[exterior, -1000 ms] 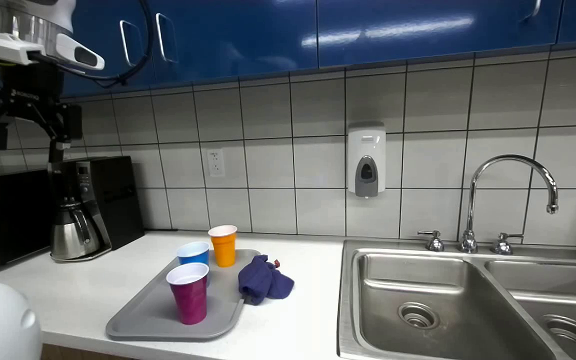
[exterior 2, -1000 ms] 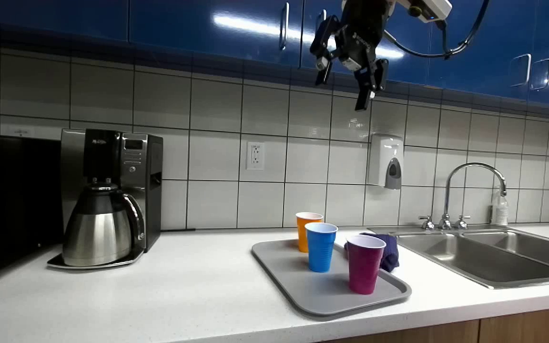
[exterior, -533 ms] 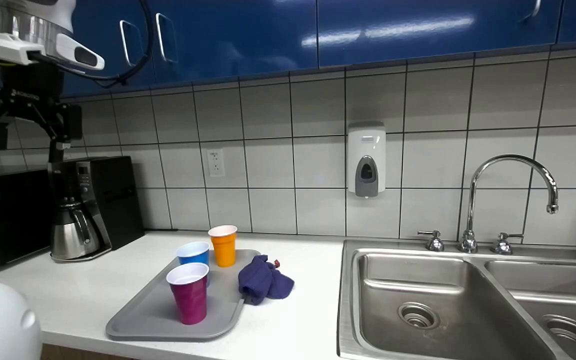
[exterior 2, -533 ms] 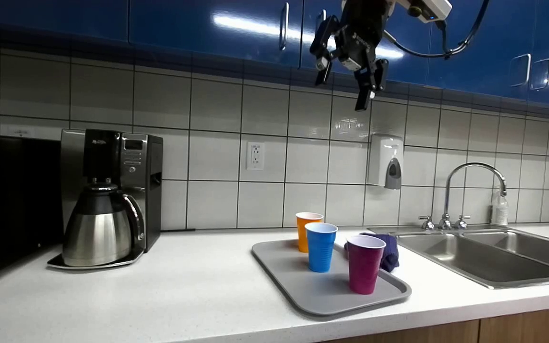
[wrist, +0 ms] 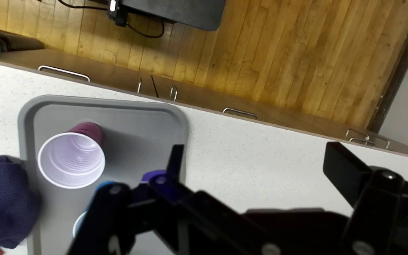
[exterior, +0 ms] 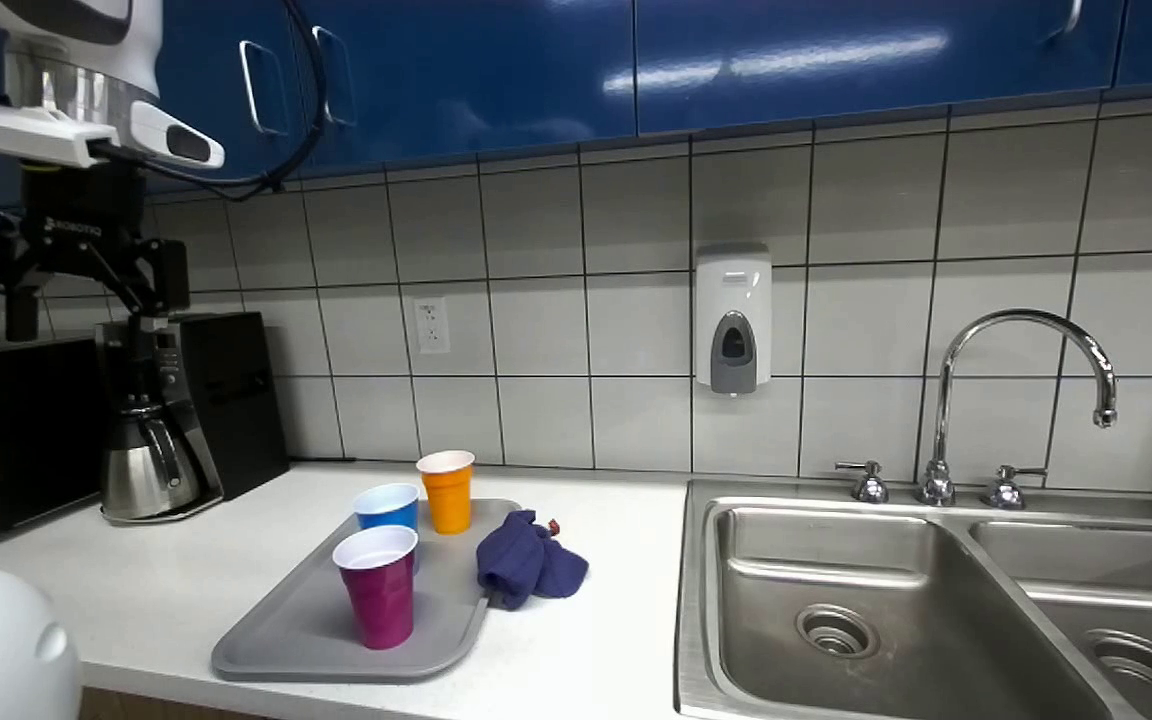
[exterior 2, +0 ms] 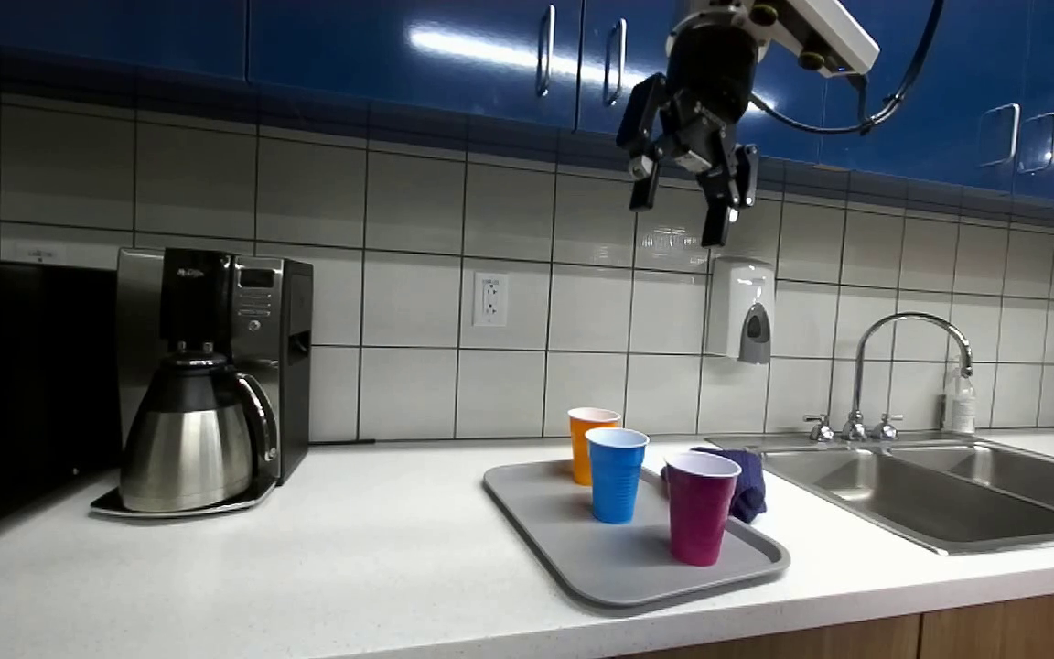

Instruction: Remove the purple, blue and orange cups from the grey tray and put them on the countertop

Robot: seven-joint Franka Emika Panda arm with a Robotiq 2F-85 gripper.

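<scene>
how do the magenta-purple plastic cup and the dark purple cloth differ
The magenta-purple plastic cup stands upright; the dark purple cloth lies crumpled. The cup is brighter, with a whitish inside; the cloth is darker and textured. The cup is wholly on the flat grey tray; the cloth laps over the tray's rim onto the white countertop. Shared: the open black claw holds neither.

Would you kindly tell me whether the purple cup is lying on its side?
No, in an exterior view the purple cup stands upright on the grey tray.
</scene>
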